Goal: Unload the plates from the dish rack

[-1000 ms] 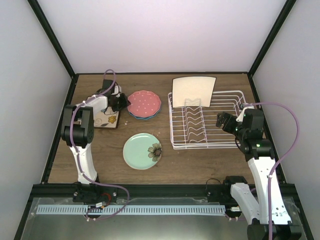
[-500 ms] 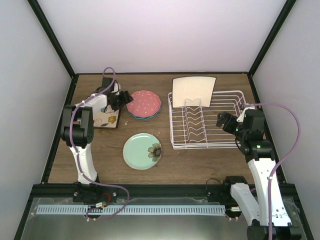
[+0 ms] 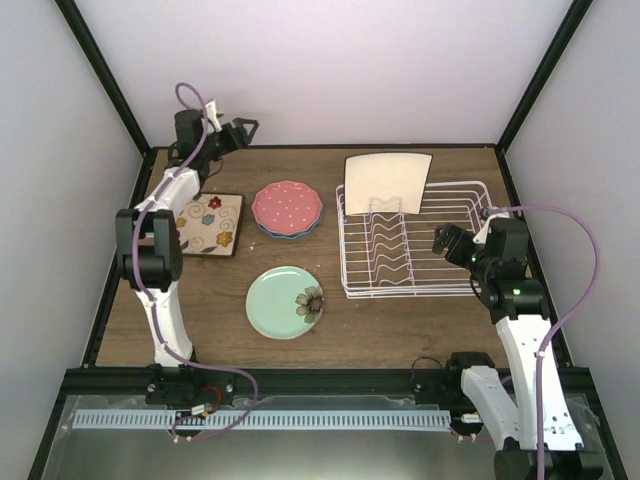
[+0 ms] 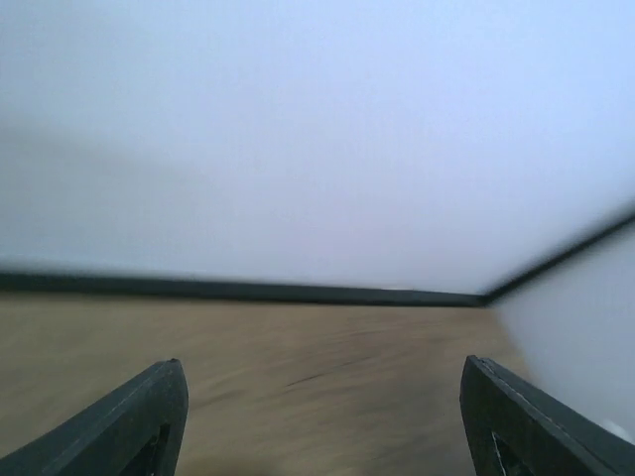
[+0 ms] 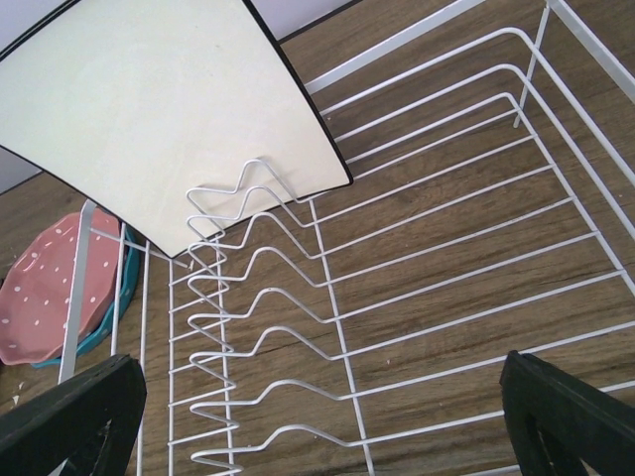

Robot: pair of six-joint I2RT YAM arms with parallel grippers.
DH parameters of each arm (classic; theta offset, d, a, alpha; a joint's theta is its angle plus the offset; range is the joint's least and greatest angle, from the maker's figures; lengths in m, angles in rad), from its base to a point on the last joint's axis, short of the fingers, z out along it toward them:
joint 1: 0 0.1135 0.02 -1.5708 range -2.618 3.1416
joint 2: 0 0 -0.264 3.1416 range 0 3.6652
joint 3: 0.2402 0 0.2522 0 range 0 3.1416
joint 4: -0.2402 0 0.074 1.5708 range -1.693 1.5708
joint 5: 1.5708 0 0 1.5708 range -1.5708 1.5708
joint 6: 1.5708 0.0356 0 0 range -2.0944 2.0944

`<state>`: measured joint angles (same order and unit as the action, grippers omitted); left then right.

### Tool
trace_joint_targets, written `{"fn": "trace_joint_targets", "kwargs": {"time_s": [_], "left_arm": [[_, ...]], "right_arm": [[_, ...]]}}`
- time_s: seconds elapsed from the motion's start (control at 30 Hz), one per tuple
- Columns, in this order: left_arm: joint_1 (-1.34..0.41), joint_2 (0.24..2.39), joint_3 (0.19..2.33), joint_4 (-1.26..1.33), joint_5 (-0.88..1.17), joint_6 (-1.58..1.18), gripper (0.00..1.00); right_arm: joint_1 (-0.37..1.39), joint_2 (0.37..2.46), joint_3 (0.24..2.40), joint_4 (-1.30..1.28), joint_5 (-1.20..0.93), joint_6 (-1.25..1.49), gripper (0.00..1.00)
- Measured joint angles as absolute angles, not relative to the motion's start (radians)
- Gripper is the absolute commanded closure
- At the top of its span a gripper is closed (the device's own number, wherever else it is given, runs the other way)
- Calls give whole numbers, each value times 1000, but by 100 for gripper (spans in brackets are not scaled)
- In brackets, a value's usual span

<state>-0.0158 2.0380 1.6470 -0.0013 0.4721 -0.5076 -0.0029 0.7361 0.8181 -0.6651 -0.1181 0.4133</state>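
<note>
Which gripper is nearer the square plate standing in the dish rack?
Right. The right gripper hovers over the rack, facing the plate; the left gripper is up near the far-left corner of the table.

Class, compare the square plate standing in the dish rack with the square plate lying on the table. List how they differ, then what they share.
Pose: the rack plate stands on edge in the dish rack, while the floral plate lies flat on the table.
Face: the rack plate shows a plain cream side, while the floral plate shows flowers and swirls.
Shared: both are square, cream and dark-rimmed.
</note>
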Motion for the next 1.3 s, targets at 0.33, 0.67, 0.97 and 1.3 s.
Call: {"fn": "trace_joint_targets", "kwargs": {"time_s": [0.33, 0.67, 0.97, 1.3], "left_arm": [[-173, 2187, 1707, 486, 968, -425, 27], [-283, 2192, 1709, 352, 1041, -79, 31], [-356, 2193, 1722, 286, 1009, 67, 31], [-398, 2253, 1829, 282, 962, 108, 38]], "right_arm": [[-3, 735, 818, -673, -109, 414, 0], [-3, 712, 818, -697, -100, 424, 0], [-3, 713, 818, -714, -100, 420, 0], [-3, 736, 818, -718, -101, 404, 0]]}}
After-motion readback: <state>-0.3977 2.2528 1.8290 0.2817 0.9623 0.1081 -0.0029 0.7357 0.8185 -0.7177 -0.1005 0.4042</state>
